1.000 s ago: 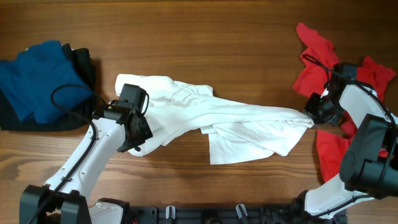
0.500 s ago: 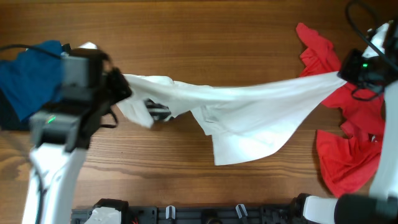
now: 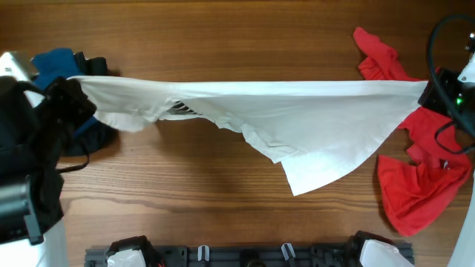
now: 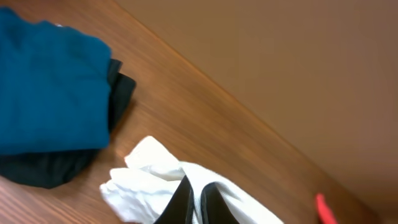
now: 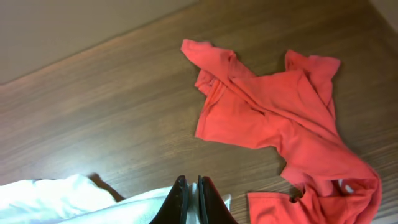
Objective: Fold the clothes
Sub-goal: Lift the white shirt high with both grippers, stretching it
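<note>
From overhead, shows the white T-shirt held up and stretched wide between the left gripper and right gripper. Looks unfolded with no fold begun, bare wooden table beneath for laying it flat, a blue garment crowding the left edge and a red garment the right. From the left wrist, shows jaws pinched together on a white corner, with the blue garment and a black garment close by; from the right wrist, shows jaws pinched on the other end, with the red garment just beyond.

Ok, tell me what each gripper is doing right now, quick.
The left gripper: closed, holding one end of the white T-shirt.
The right gripper: closed, holding the other end of the white T-shirt.
</note>
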Tool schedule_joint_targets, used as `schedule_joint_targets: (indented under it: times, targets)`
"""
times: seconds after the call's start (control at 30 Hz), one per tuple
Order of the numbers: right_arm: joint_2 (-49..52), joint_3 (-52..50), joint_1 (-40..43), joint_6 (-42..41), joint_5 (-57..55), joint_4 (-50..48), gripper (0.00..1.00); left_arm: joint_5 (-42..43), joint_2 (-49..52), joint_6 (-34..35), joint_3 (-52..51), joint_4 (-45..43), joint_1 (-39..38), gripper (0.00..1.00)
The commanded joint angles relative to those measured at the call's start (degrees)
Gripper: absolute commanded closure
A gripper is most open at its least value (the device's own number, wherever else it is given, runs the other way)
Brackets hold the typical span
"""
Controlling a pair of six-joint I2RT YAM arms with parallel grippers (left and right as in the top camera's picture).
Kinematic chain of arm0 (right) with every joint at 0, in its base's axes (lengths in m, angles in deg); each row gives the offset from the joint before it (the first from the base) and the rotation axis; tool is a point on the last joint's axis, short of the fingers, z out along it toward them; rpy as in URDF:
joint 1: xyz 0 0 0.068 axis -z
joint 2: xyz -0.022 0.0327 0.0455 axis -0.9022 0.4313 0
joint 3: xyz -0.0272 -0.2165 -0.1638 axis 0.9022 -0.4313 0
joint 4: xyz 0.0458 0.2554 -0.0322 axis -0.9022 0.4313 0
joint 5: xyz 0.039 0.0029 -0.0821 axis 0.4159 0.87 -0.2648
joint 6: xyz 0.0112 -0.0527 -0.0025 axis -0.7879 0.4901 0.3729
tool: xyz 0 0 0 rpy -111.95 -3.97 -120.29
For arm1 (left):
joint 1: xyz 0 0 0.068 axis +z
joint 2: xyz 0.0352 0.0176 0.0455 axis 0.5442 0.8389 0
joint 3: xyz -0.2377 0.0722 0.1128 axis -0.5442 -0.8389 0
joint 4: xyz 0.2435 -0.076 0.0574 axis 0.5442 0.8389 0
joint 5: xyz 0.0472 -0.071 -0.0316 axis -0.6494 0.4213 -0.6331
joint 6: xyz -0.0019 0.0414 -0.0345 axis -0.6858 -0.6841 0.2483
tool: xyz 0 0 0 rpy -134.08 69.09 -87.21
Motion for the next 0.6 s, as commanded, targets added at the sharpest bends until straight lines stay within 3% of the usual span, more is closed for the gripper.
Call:
schedule_joint_targets:
  times: [0.0,0.27,0.57]
  targets:
    - [-3.1,2.8,0.1,0.9,-0.6,-0.2,0.96,13.6,-2.1,-0.7,0.9,-0.4,4.0,0.96]
    - [-0.9,6.7,0.1,2.2,4.1,2.6,0.96,14.2,-1.3,-3.4,0.7,4.3,3.8,0.96]
    - [14.4,6.7,-1.1,5.7,8.0,7.5,0.96,14.2,11.6,-5.4,0.5,8.5,-2.7,0.96]
